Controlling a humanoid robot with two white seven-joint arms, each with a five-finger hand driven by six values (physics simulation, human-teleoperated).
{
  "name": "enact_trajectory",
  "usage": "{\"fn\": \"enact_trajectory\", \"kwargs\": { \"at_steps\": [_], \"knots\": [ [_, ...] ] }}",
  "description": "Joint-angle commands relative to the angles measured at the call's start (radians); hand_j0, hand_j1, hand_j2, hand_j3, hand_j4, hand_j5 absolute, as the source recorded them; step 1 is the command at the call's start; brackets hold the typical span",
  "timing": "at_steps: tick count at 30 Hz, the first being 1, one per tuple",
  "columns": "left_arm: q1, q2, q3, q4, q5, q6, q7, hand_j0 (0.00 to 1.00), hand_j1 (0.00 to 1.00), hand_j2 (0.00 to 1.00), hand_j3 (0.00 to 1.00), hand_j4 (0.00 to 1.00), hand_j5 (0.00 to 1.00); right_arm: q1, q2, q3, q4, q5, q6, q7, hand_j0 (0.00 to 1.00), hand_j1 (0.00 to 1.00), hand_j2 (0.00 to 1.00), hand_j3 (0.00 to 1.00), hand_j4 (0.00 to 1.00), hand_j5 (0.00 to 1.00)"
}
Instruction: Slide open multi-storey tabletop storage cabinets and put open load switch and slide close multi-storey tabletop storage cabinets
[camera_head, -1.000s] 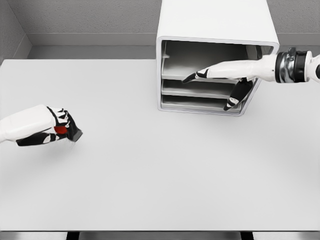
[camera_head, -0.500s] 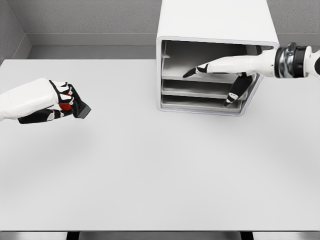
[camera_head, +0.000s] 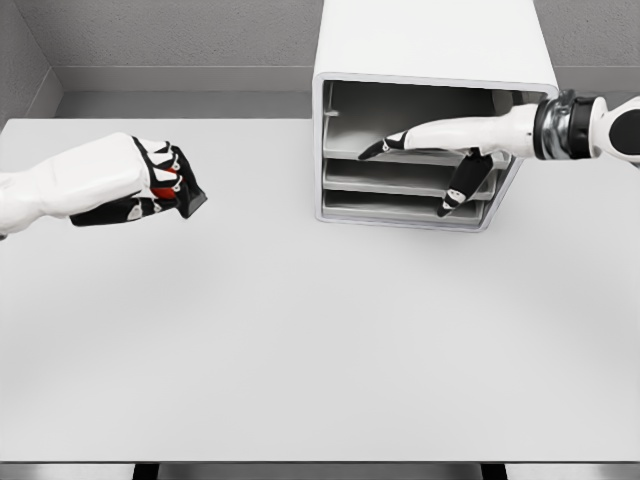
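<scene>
On the smooth white table, left hand clenched around boxy dark load switch, right hand spread inside boxy cabinet.

You have one storage cabinet on one bench, and it shows three open compartments stacked one above another. You have one load switch, dark with red on it. Two hands are in view: left hand, right hand.

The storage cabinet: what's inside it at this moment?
The storage cabinet shows three bare grey shelves, with no item on their visible parts. The right hand reaches across its open front, fingers spread, covering part of the shelves. The deep interior is shadowed.
</scene>
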Motion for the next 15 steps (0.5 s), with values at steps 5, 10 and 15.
{"fn": "enact_trajectory", "kwargs": {
  "at_steps": [5,10,15],
  "knots": [
    [0.002,0.000,-0.020,0.001,0.007,0.002,0.000,0.35,0.35,0.35,0.35,0.35,0.35,0.000,0.001,0.033,-0.009,0.022,-0.016,0.004,1.00,1.00,1.00,1.00,1.00,1.00],
    [0.002,0.000,-0.020,0.001,0.008,0.002,-0.002,0.35,0.35,0.35,0.35,0.35,0.35,-0.003,-0.006,0.040,-0.042,0.025,-0.024,0.004,1.00,1.00,1.00,1.00,1.00,1.00],
    [0.002,0.000,-0.020,0.001,0.008,0.002,-0.002,0.35,0.35,0.35,0.35,0.35,0.35,-0.012,-0.011,0.040,-0.063,0.025,-0.032,0.004,1.00,1.00,1.00,1.00,1.00,1.00]
  ]
}}
